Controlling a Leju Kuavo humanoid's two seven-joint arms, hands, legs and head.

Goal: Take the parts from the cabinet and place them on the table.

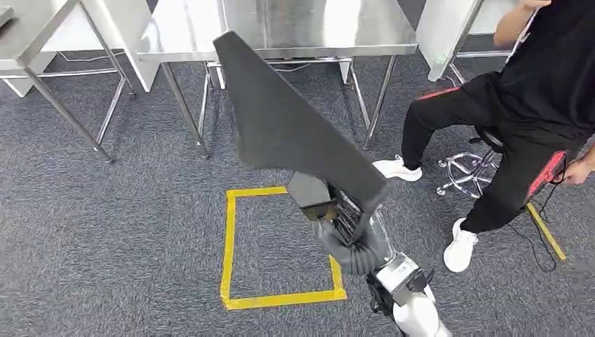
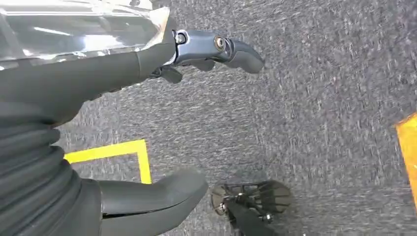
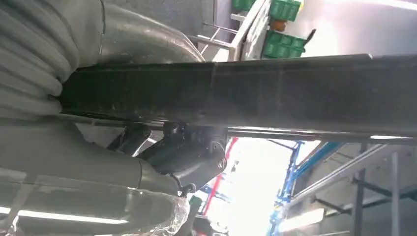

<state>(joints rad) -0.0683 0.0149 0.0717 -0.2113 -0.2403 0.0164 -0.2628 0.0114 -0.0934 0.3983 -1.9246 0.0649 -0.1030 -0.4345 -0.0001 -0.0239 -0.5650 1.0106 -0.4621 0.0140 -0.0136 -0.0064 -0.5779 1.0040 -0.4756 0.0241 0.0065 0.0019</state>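
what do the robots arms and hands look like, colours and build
The right arm is silver-white with black fittings near the wrist, ending in a grey ribbed cover. The right hand is dark grey to black. The left hand has the same grey ribbed cover, a thick smooth grey thumb, and darker blue-grey fingers with visible metal pivot screws.
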